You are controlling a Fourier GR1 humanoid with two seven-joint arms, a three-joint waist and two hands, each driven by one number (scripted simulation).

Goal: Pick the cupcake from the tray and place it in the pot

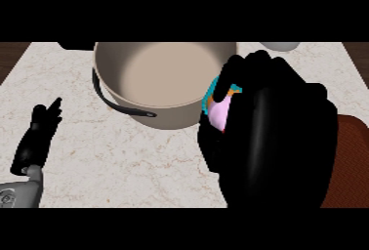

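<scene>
- head view: the right hand (277, 132) fills the right half of the scene, a big black shape raised close under the camera, its back turned toward me and its fingers (249, 66) arched over toward the pot.
- its fingers and thumb are curled round the cupcake (220, 110); only a sliver of the cupcake shows in the gap, pale pink frosting with a bit of teal wrapper and a spot of orange at the top.
- the cupcake sits in that hand just beside the pot's right wall, at about rim height, still outside the opening and not inside it.
- the pot (164, 78) is beige and stands upright at the top middle of the marble counter (130, 156); i can see down into it, and nothing shows on its shaded floor.
- a dark curved handle (115, 100) hangs along the pot's left side, running down to its lower front.
- the left hand (39, 139) rests at the left edge of the counter, well apart from the pot, fingers straight and pointing up the view, holding nothing; its grey forearm (18, 193) comes in from the lower left corner.
- behind the right hand, a reddish-brown tray (352, 161) peeks out at the right edge; the hand hides most of it, so i cannot tell what lies on it.
- a pale rounded object (279, 46) shows at the top edge, right of the pot, cut off by the frame.
- dark brown strips border the counter at the upper left and right corners.
</scene>
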